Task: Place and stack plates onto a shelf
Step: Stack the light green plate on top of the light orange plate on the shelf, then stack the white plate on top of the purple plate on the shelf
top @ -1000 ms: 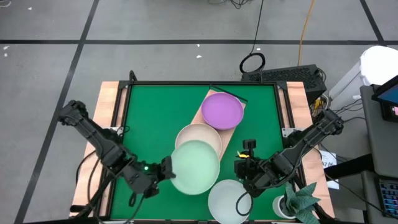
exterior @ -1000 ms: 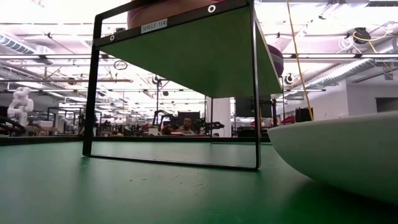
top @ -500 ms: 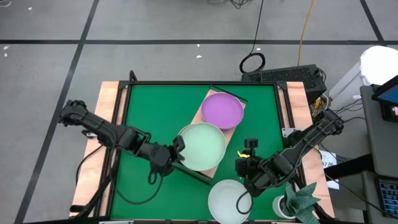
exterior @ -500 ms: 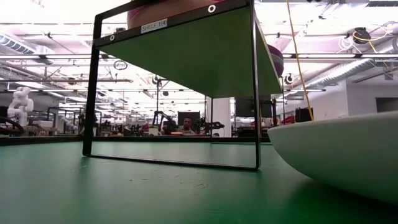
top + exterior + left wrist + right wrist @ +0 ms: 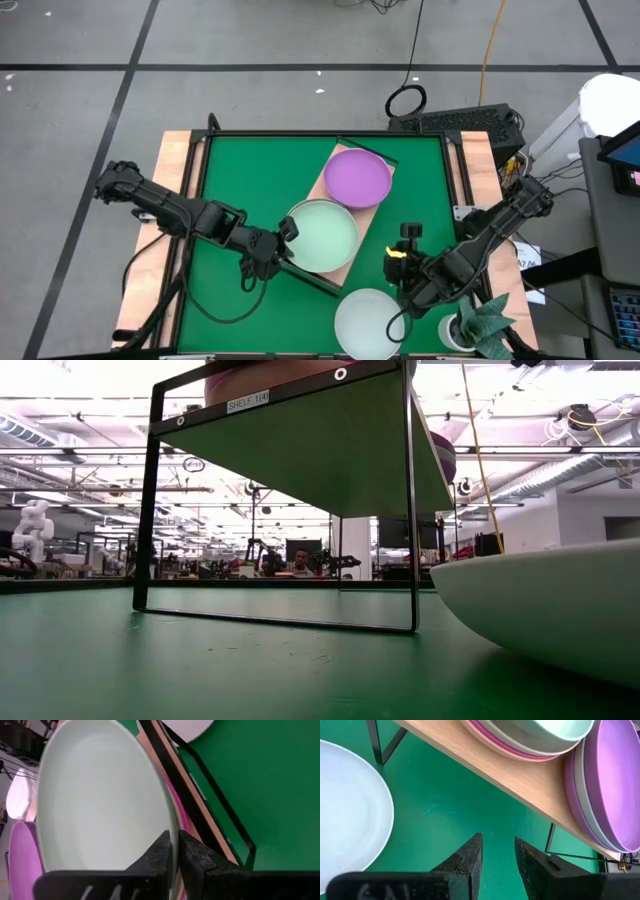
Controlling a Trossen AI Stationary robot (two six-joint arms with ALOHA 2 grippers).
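Two arms low: left pincer (image 5: pixel 276 243) pinching mint plate (image 5: pixel 322 234) rim.

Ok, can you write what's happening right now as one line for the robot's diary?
left gripper: shut on mint plate, atop shelf stack | right gripper: open, empty, near white plate on mat

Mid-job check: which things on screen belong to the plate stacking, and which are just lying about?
Job:
- pale mint round plate, its rim pinched by the left gripper, on the near stack
- purple round plate topping the far stack
- light wooden shelf on a dark frame
- whitish round plate on the green mat
- right gripper, open, empty

Lying about:
- coiled black cable on the floor
- potted plant
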